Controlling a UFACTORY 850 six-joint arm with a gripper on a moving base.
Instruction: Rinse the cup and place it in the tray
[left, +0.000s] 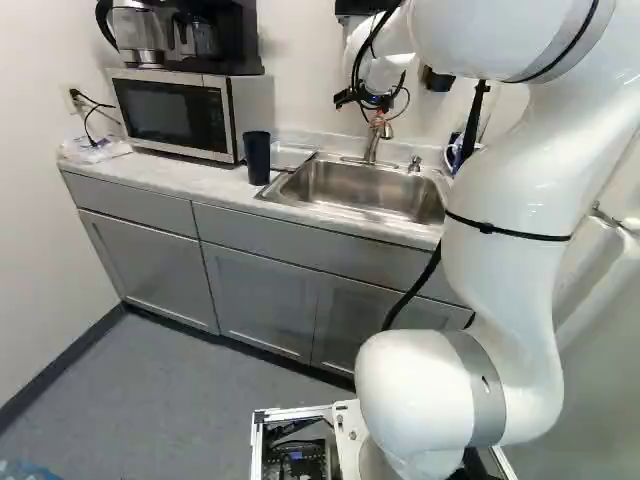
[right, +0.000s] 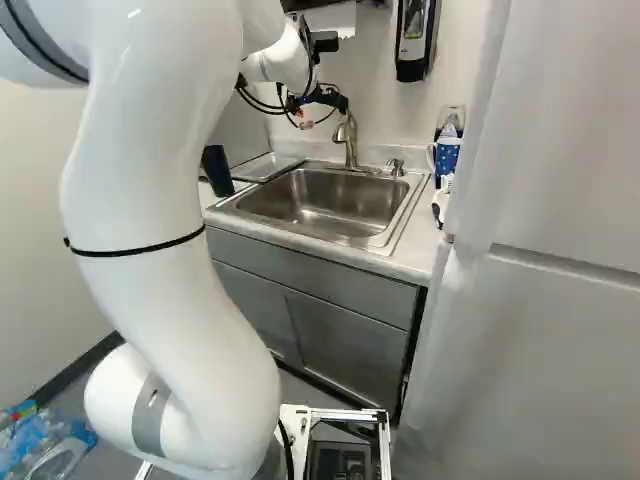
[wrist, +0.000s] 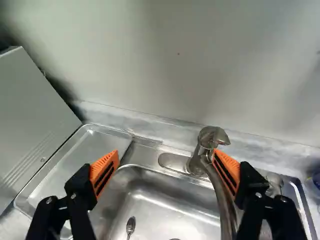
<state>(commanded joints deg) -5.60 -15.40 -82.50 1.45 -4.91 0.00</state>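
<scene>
1. Grey cabinets (left: 260, 275) carry a pale, marbled counter (left: 212, 181), with a stainless sink (right: 325, 205) set into it, below a white wall (wrist: 200, 55).
2. To the sink's left we see a microwave (left: 177, 113); to its right, in the right base view, stands a tall white appliance-like unit (right: 560, 330).
3. Dark and plain, the cup (left: 257, 158) stands upright on the counter, near the sink's left edge and well apart from the gripper (right: 303, 119).
4. Shallow metal, the tray (wrist: 80, 157) lies between microwave and sink; we see bare metal across most of it.
5. Our white arm (left: 505, 240) rises from the foot of the view, bends, and reaches ahead to the faucet (right: 350, 140).
6. Spread wide, the orange pads (wrist: 105, 172) grip nothing; one overlaps the faucet in the wrist view, and we cannot tell whether they touch.
</scene>
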